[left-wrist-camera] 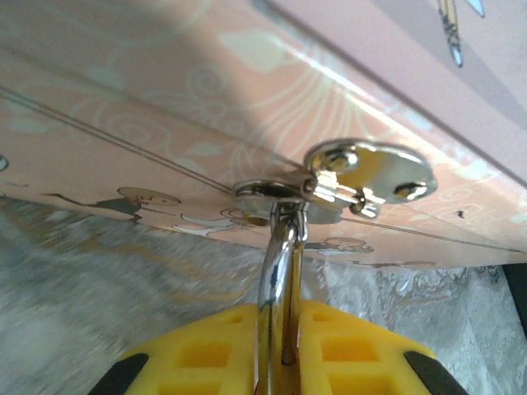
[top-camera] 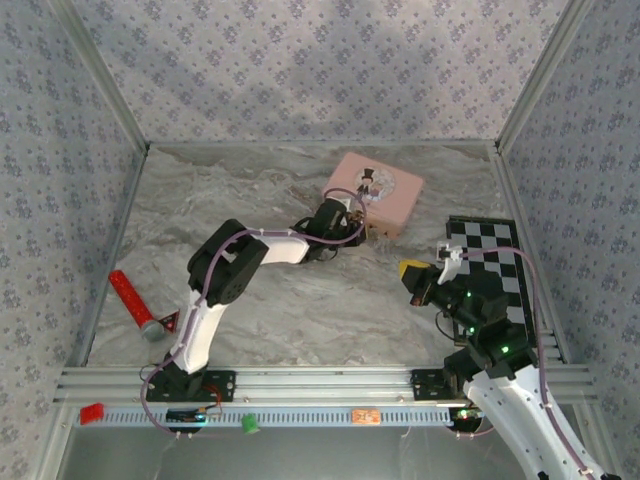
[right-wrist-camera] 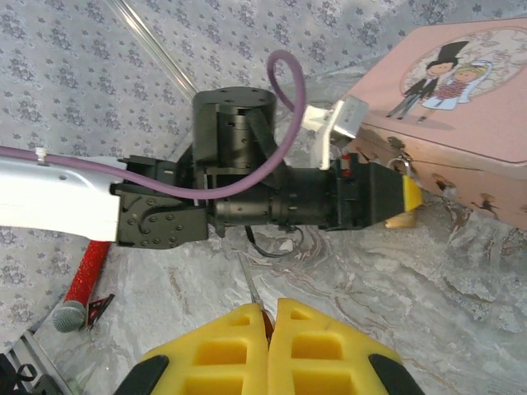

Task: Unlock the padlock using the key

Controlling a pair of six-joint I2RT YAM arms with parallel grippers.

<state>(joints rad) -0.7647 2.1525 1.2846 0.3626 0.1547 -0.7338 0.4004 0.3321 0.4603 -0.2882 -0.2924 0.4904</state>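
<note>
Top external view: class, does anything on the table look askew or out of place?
The pink tin sits skewed to the edges of the table, near the back. A red-handled object lies flat at the left side, apart from it. Nothing looks spilled or damaged.

pink tin (top-camera: 375, 190) with a cartoon bride and groom, grey-white marbled table (top-camera: 320, 300), blue-grey floral walls (top-camera: 300, 60), black-and-white checkerboard (top-camera: 495, 260). left gripper (left-wrist-camera: 282, 329) and right gripper (right-wrist-camera: 270, 309) both yellow, padlock (left-wrist-camera: 276, 271) shackle shiny silver, key (right-wrist-camera: 249, 284) silvery too, red stick (top-camera: 128, 295) grey-tipped.

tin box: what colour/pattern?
Pink tin, cartoon bride and groom on the lid; right wrist view shows it best.
</note>
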